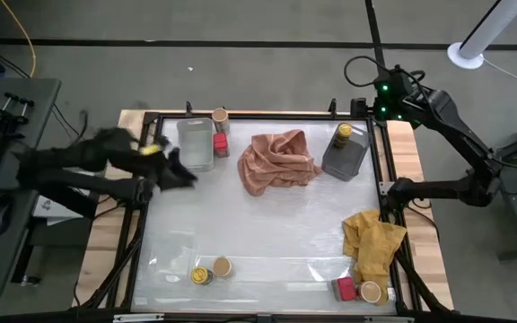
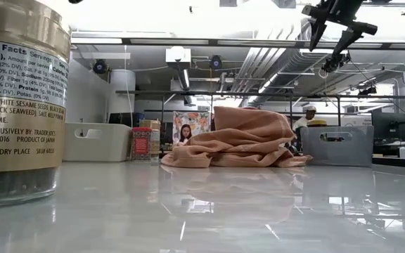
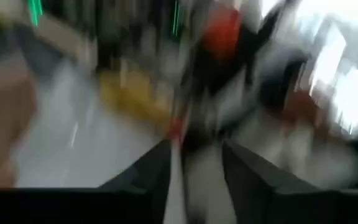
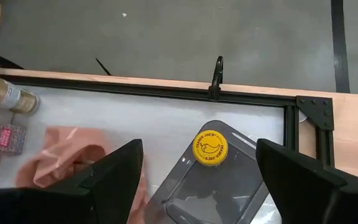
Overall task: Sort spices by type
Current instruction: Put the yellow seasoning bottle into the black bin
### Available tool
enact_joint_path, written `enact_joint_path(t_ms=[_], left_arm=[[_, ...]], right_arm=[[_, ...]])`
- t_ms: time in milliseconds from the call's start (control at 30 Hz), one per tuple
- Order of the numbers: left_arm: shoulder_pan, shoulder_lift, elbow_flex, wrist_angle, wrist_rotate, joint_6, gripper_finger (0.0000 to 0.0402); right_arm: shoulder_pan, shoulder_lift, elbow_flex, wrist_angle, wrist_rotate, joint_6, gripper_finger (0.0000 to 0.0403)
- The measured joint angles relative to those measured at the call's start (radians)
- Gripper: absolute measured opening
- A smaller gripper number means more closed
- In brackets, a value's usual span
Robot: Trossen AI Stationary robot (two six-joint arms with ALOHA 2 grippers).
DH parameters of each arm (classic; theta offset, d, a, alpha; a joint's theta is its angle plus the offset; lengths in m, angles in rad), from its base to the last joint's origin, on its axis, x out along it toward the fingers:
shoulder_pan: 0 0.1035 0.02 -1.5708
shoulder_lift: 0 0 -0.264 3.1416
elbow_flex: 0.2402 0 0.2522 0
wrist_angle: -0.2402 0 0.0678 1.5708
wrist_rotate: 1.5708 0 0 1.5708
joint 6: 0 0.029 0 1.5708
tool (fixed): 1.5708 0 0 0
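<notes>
My left gripper hovers open over the table's left side, near the clear tray; its wrist view is blurred and shows nothing between the fingers. My right gripper hangs open high above the grey tray, in which a yellow-lidded jar stands. A tan-lidded jar and a red box stand beside the clear tray. At the near edge are a yellow-lidded jar, a tan-lidded jar, a red box and another tan-lidded jar.
A crumpled pink cloth lies mid-table between the trays. A yellow cloth lies at the near right, beside the red box. A black frame rims the table. Bare tabletop shows in the middle and near left.
</notes>
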Motion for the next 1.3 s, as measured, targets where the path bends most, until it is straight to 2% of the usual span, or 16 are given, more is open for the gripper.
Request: enact_joint_path(t_ms=[67, 133, 200, 267, 433, 600, 733, 900, 1033, 1300], left_arm=[[-0.03, 0.121, 0.148, -0.281, 0.052, 0.097, 0.0165], [-0.069, 0.22, 0.257, -0.501, 0.055, 0.166, 0.0189], [-0.116, 0.289, 0.32, -0.612, 0.05, 0.186, 0.0208], [-0.176, 0.336, 0.327, -0.649, 0.038, 0.167, 0.0222], [-0.401, 0.426, 0.272, -0.587, -0.056, 0.063, 0.0234], [-0.625, 0.546, 0.243, -0.45, -0.155, -0.064, 0.0233], [-0.745, 0.651, 0.244, -0.352, -0.231, -0.093, 0.0232], [-0.791, 0.749, 0.243, -0.382, -0.339, -0.004, 0.0232], [-0.791, 0.781, 0.243, -0.385, -0.394, 0.092, 0.0232], [-0.799, 0.762, 0.243, -0.362, -0.408, 0.134, 0.0232]], right_arm=[[0.0, 0.0, 0.0, -0.002, -0.002, -0.018, 0.0309], [0.0, 0.0, 0.0, -0.005, -0.002, -0.035, 0.0309], [0.0, 0.0, 0.0, -0.004, -0.004, -0.056, 0.0309], [0.0, 0.0, 0.0, -0.005, -0.004, -0.078, 0.0309], [0.0, 0.0, 0.0, -0.006, -0.005, -0.137, 0.0309], [0.0, 0.0, -0.001, -0.006, -0.01, -0.179, 0.0309], [0.0, 0.0, -0.001, -0.002, -0.051, -0.192, 0.0309], [0.0, 0.0, -0.001, 0.003, -0.101, -0.161, 0.0309], [0.018, 0.0, -0.001, 0.009, -0.172, -0.095, 0.0309], [0.118, -0.001, -0.001, 0.016, -0.158, 0.027, 0.0309]])
